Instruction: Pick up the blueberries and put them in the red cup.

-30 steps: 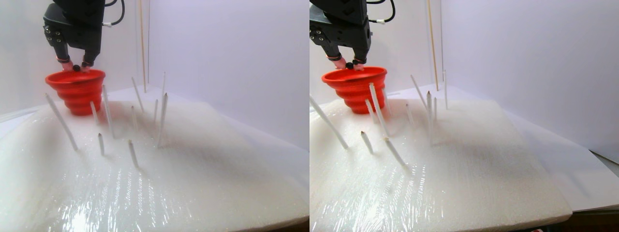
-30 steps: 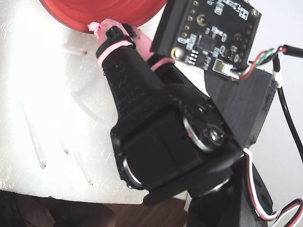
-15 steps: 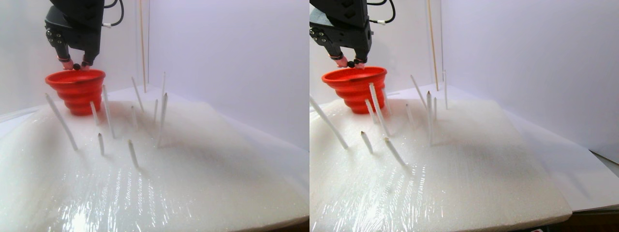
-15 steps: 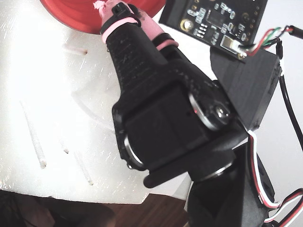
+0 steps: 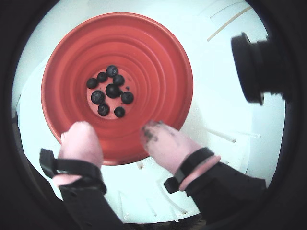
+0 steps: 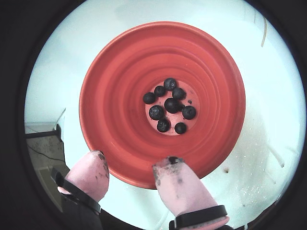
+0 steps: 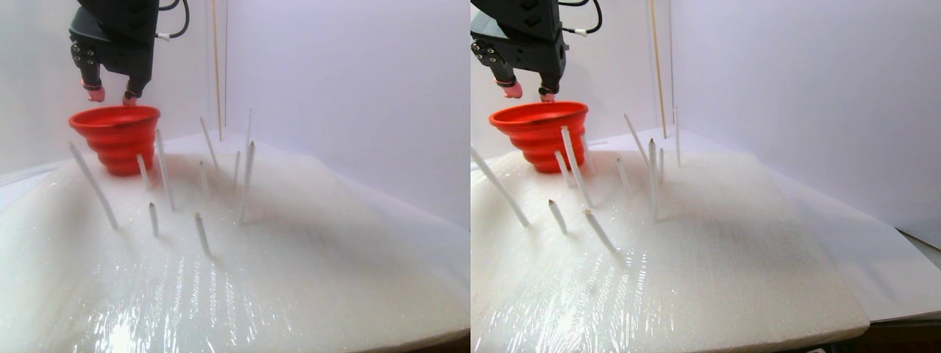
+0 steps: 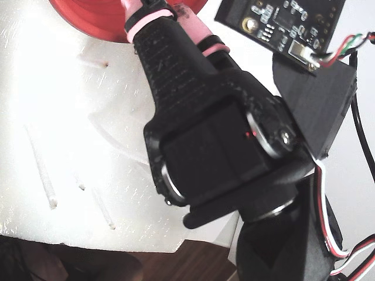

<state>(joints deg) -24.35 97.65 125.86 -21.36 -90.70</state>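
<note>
The red cup (image 5: pixel 158 62) fills both wrist views, and several dark blueberries (image 5: pixel 112 91) lie together on its bottom (image 6: pixel 171 105). My gripper (image 5: pixel 116 128) hangs just above the cup's near rim, open, with nothing between its pink-wrapped fingertips (image 6: pixel 133 159). The stereo pair view shows the cup (image 7: pixel 116 136) at the back left of the white foam pad, the open gripper (image 7: pixel 112 97) right over its rim. In the fixed view the picture's top edge cuts off most of the cup (image 8: pixel 88 17).
Several thin white sticks (image 7: pixel 164 180) stand tilted in the foam pad (image 7: pixel 294 257) just in front of and right of the cup. A thin wooden rod (image 7: pixel 216 66) leans on the back wall. A black camera module (image 5: pixel 254 67) sits right of the cup.
The gripper held one blueberry over the cup rim; now its fingers have opened and the berry is gone from between them. The gripper has risen slightly.
</note>
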